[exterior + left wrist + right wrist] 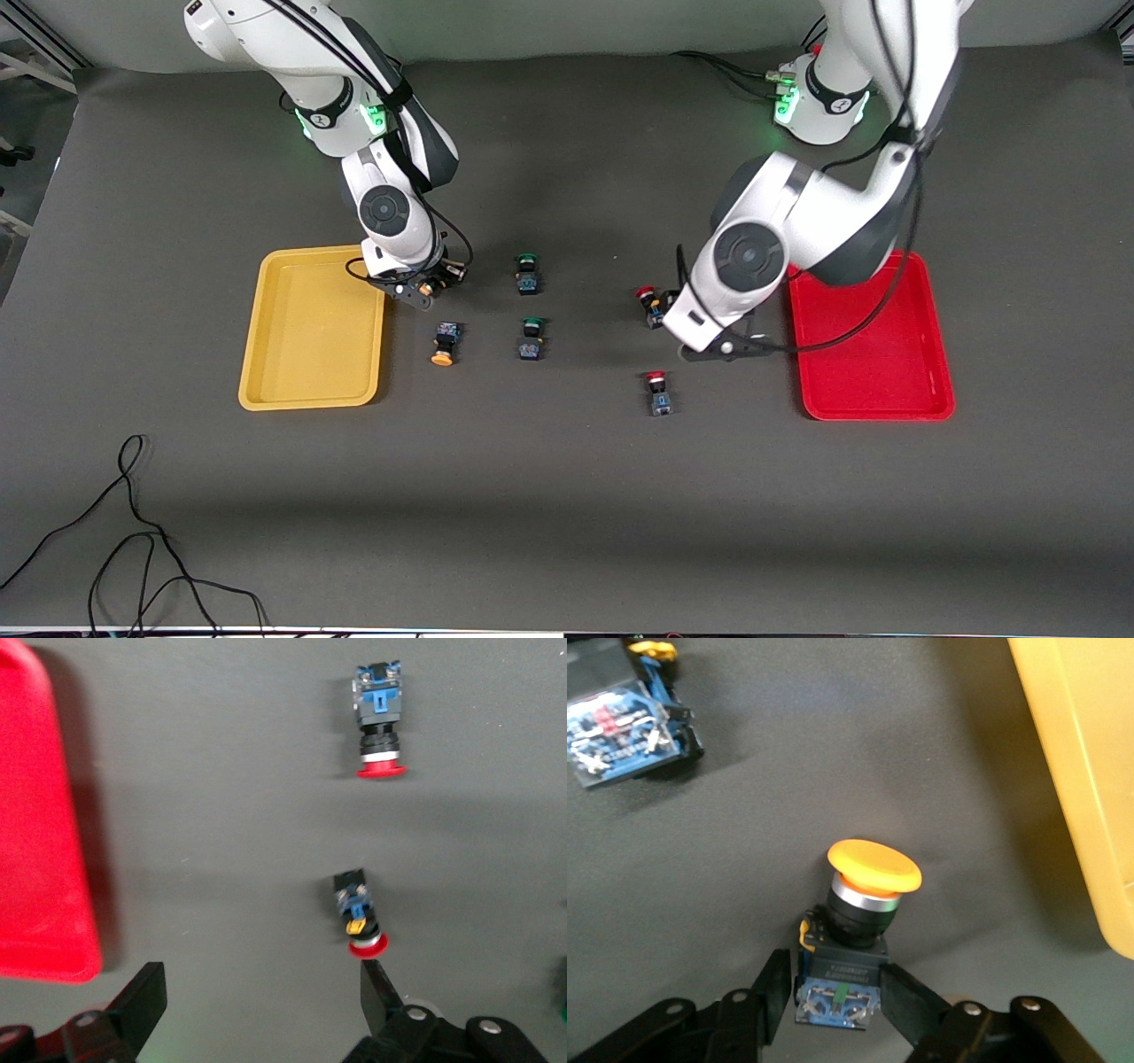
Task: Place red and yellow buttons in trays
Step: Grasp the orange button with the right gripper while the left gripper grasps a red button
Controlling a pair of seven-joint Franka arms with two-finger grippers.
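The right gripper [837, 992] is pinching the dark blocky body of a yellow-capped button [855, 926], its two fingers [772, 988] pressing against either side of the body while the orange-yellow cap is pointing away from the wrist. In the front view this gripper [431, 285] is sitting low just beside the yellow tray [310, 330], at the corner of the tray nearest the right arm's base, with the gripped button [429, 288] showing between the fingers. The second yellow-capped button [445, 343] is lying on its side on the table, nearer to the front camera than the gripper and just beside the same tray. The left gripper [261, 1001] is standing spread wide, holding nothing, with both fingertips well above the level of a red-capped button [357, 914]. In the front view the left gripper [722, 347] is hovering high between that red-capped button [651, 306] and the red tray [873, 341]. The other red-capped button [658, 392] is lying nearer to the front camera, apart from the gripper. Two green-capped buttons [529, 273] are lying between the two groups, the second one [532, 339] nearer to the front camera than the first. Both trays are sitting with nothing in them.
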